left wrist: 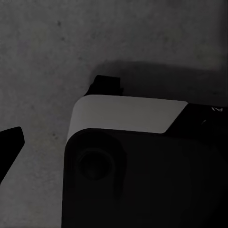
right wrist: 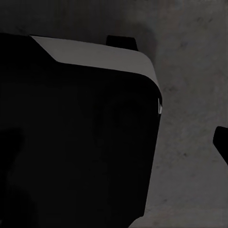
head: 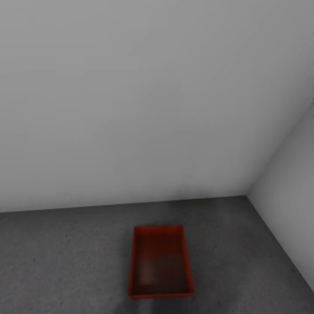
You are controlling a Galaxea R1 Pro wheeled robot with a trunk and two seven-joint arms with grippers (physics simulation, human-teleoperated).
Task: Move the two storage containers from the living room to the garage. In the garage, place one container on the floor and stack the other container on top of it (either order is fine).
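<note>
1. The room is the garage: a plain pale grey back wall [head: 144,100] meets a second pale wall [head: 290,209] in a corner at the right of the head view, and the floor [head: 56,261] is dark grey, mottled concrete.
2. One storage container [head: 160,261], orange-red, rectangular and lidless, sits flat on the floor in the lower middle of the head view, its long side running away from the camera. Its thin walls stand upright and its inside looks empty, with a dull brownish sheen on the bottom.
3. The container lies near the back wall but apart from it, with a strip of bare concrete between; it is well clear of the side wall at the right. Nothing is stacked on it or touching it.
4. In the left wrist view, a bulky black and white part of the robot's body [left wrist: 142,161] hangs over the concrete; a dark tip [left wrist: 10,145] at the frame edge may be one finger of the left pincer, but I cannot tell how far it is open. Nothing shows in its grasp.
5. In the right wrist view, a similar black housing with a pale band [right wrist: 80,128] covers much of the concrete, and a dark tip [right wrist: 222,142] sits at the edge; the right pincer's opening cannot be told either.
</note>
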